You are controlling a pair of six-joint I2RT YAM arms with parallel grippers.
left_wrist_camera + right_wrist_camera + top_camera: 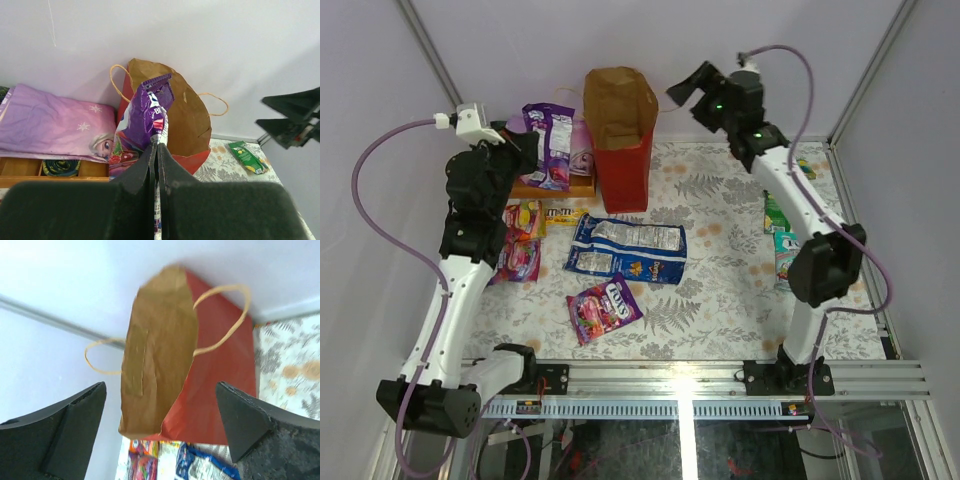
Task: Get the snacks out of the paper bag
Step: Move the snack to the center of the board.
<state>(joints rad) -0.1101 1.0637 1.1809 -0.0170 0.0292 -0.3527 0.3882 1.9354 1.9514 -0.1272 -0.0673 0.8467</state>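
Paper bag (620, 135) upright by back wall (650, 40), right gripper (692, 97) beside

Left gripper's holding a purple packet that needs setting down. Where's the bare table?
Widest bare patch: between the blue chip bag and the green and teal packets at the right edge. More room at the near edge, right of the magenta packet. Crowded on the left, around the yellow packets in front of the wooden box.

The tall red paper bag with brown kraft lining (620, 150) is standing upright; the right gripper (688, 90) is hovering spread-jawed beside its rim, and the left gripper (528, 152) is holding a glossy purple candy packet (550, 140) (above the wooden box (575, 187)).
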